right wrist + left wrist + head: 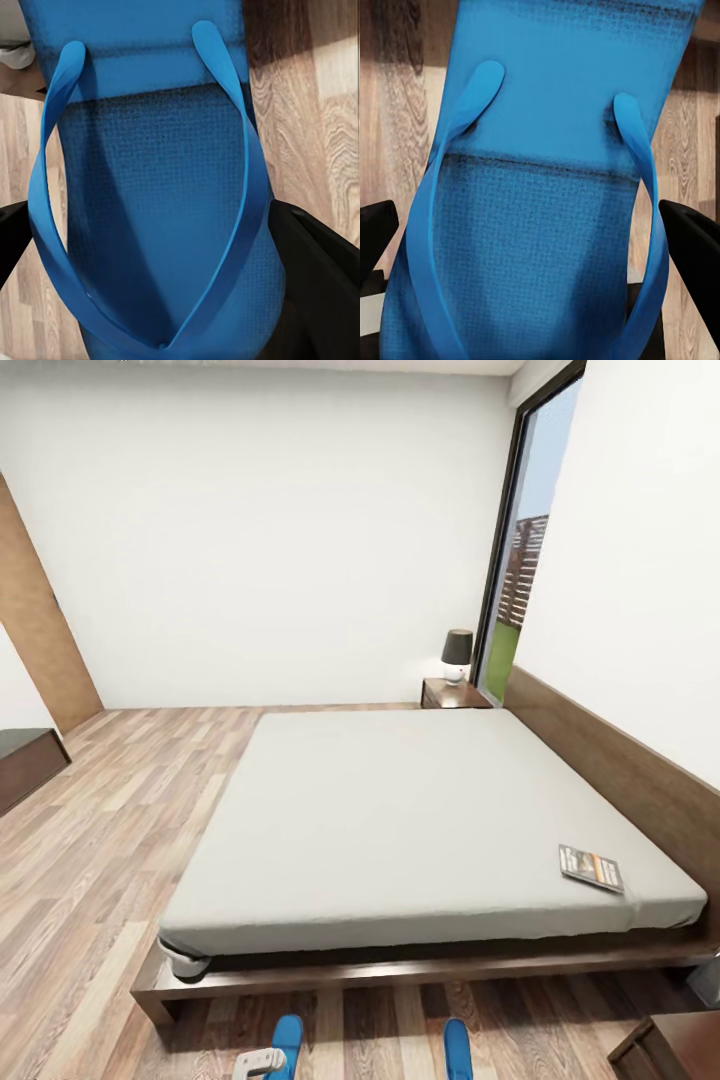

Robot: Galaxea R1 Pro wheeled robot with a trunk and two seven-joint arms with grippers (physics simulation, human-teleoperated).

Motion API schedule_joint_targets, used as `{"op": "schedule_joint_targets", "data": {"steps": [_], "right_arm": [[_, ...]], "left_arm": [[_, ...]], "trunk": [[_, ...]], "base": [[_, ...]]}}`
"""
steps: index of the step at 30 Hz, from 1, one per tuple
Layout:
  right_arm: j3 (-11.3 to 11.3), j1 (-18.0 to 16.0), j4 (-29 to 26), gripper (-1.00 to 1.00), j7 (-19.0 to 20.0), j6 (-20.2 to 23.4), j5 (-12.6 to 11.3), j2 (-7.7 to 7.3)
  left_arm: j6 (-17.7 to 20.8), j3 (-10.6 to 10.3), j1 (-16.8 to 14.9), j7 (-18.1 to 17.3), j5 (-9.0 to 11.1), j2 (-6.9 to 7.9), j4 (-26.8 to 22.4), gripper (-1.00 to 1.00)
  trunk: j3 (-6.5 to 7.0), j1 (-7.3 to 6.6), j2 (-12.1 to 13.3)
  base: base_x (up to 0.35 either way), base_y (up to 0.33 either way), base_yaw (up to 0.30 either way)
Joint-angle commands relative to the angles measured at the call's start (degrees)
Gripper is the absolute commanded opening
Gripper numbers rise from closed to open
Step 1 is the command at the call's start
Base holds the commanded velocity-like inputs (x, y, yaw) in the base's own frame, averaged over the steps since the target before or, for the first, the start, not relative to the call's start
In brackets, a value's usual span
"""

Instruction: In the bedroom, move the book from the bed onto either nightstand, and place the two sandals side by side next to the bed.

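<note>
1. One bed (420, 820) is filling the room.
2. Two nightstands (455, 694) (672, 1048) are flanking its headboard.
3. Two sandals (287, 1040) (457, 1048) are hanging beside the bed, one clamped in each tool (536, 247) (161, 240).
4. One book (591, 868) is lying on the mattress near the headboard.

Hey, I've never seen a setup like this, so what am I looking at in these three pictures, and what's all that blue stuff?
These are simulator renders from a two-armed wheeled robot. The wide picture comes from its head camera, looking down over a bedroom: a low bed with a grey mattress, a small book lying on its near right corner, and a nightstand with a lamp by the window. The other two come from cameras on each wrist. The blue things are flip-flops. The left sandal sits between the dark fingers of the left tool, and the right sandal between those of the right tool. Both sandals' tips poke up at the head view's bottom edge, above the wooden floor.
</note>
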Motion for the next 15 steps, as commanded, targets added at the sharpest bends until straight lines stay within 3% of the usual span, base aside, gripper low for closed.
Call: {"op": "schedule_joint_targets", "data": {"steps": [1, 4, 15], "right_arm": [[0.52, -0.05, 0.03, -1.0, 0.17, -0.11, -0.49, -0.04], [0.53, -0.05, -0.01, -1.0, 0.18, -0.1, -0.53, -0.09], [0.57, -0.05, 0.01, -1.0, 0.24, -0.1, -0.53, -0.14]], "left_arm": [[0.08, -0.43, -0.05, -0.12, 0.58, 0.02, 0.01, -1.0], [0.08, -0.43, -0.05, -0.12, 0.58, 0.02, 0.01, -1.0], [0.08, -0.43, -0.05, -0.12, 0.58, 0.02, 0.01, -1.0]], "trunk": [[-0.12, 0.03, -0.12], [-0.12, 0.03, -0.12], [-0.12, 0.03, -0.12]], "base": [[0.0, 0.0, 0.023], [0.0, 0.0, 0.128], [0.0, 0.0, 0.243]]}}
